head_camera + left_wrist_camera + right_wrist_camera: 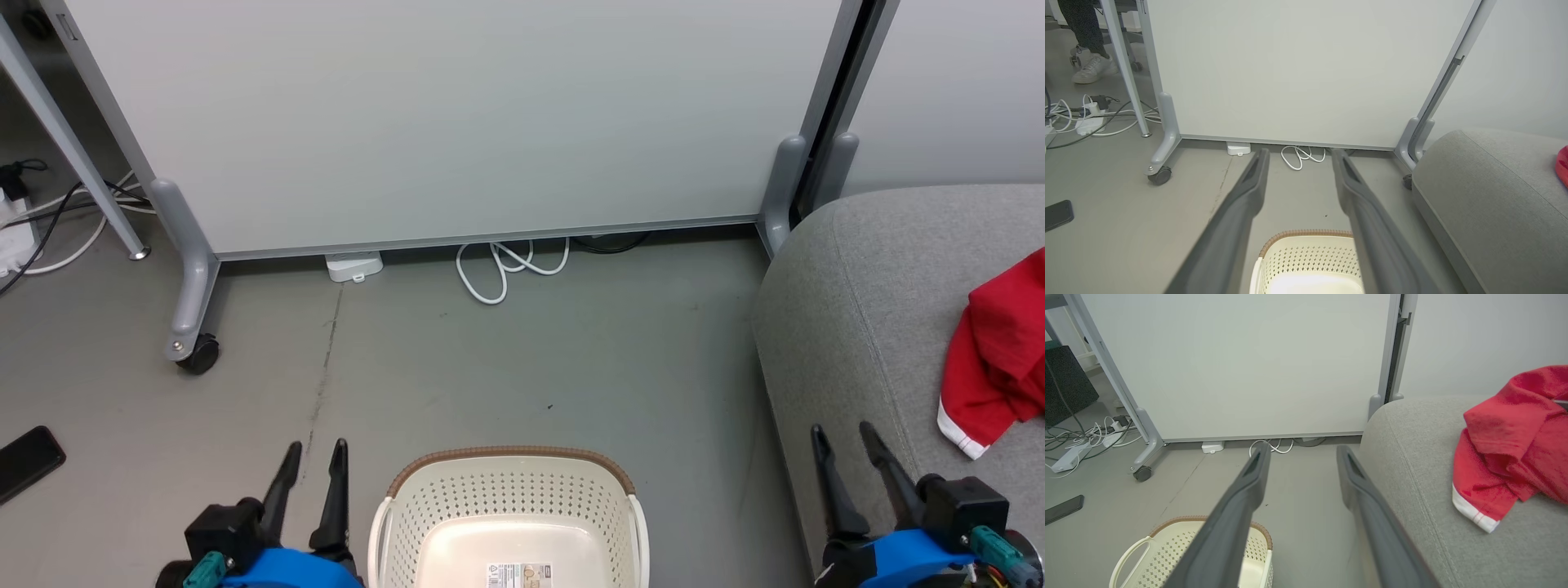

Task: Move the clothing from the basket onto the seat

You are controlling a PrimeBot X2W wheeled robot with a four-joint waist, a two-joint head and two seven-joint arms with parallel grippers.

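Between left gripper [317,445] and right gripper [840,427], both spread, empty: cream-white perforated plastic basket [506,451], visible bottom bare | right of right jaws, farther: bright-red white-trimmed clothing [1000,359] on grey woven seat [849,327] | likely done; check basket's hidden near end first.

The basket [510,452] sits on the floor [571,359], with the seat [849,327] to its right and the clothing [1000,359] lying on that seat. Behind the basket stands a partition [457,122], a cable [502,268] looped at its foot (a phone [28,461] lies far left).
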